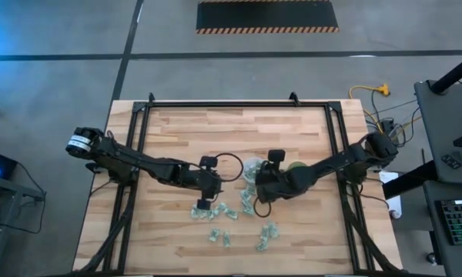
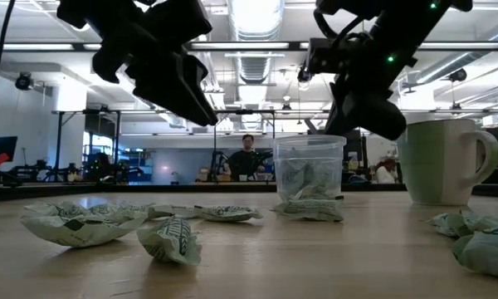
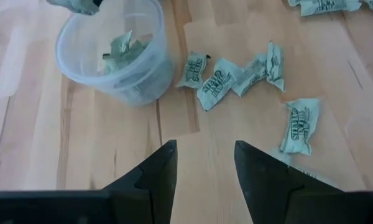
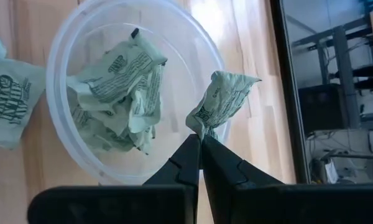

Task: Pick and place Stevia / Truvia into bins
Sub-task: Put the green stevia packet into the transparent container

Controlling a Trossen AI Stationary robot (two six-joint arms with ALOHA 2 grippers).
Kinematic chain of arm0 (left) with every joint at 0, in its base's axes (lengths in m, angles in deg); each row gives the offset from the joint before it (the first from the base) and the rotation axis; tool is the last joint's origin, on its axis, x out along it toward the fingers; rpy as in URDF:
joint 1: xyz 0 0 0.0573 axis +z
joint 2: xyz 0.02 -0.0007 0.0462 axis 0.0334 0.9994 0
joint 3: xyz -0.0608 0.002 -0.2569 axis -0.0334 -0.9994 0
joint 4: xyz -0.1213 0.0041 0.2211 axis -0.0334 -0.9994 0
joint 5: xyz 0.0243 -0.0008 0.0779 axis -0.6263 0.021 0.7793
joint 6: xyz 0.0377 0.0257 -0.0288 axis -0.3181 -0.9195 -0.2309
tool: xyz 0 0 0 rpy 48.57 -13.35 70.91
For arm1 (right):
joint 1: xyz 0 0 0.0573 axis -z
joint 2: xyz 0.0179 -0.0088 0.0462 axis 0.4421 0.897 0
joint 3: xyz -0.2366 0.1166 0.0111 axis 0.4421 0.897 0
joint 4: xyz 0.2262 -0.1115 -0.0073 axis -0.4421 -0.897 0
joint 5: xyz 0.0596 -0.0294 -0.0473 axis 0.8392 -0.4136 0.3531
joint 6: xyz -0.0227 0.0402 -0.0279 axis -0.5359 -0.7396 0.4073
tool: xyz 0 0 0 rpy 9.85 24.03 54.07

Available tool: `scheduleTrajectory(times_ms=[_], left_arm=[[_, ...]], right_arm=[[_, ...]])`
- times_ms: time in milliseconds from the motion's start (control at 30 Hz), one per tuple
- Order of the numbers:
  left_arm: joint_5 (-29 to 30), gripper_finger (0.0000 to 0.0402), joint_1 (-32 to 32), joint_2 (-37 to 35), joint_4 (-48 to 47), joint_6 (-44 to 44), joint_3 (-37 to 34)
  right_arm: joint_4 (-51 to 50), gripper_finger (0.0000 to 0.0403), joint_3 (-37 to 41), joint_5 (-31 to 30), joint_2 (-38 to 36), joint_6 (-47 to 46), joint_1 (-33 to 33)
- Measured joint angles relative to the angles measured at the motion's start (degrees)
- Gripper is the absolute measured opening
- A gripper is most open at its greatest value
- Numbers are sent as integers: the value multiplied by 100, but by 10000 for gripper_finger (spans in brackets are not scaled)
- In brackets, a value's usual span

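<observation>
Stevia sachets [image 1: 219,221] lie scattered on the wooden table [image 1: 292,131], mostly on the side of the cups toward the front edge, and several of them are already inside the clear cup [image 4: 99,93], so the task looks partly done. The right gripper [image 4: 201,144] hangs above this cup, near its rim, with its fingers pressed together on the corner of one crumpled sachet [image 4: 222,102]; I judge that this sachet is about to be dropped in. The left gripper [image 3: 204,163] hovers over bare wood near the clear cup, its fingers spread and holding nothing, with a small group of sachets [image 3: 236,71] just ahead of it. The green cup [image 2: 444,162] stands beside the clear one, on the right arm's side; the pictures do not show what is in it. From the high view I count about ten packets outside the cups, in loose clusters between and in front of the two grippers, so a good part of the work is left. One sachet lies in front of the foot of the clear cup [image 2: 309,173] in the low view.
</observation>
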Motion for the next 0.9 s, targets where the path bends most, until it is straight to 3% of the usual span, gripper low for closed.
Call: scheduleTrajectory(times_ms=[300, 633, 900], left_arm=[[-2, 144, 0, 0, 7, -2, -95], [-30, 144, -2, 0, 62, 221, -97], [-337, 144, -25, 22, 54, 742, -115]], right_arm=[[10, 17, -2, 22, 0, 145, 23], [43, 102, -4, 61, -11, 443, -3], [233, 129, -4, 20, -109, 836, -260]])
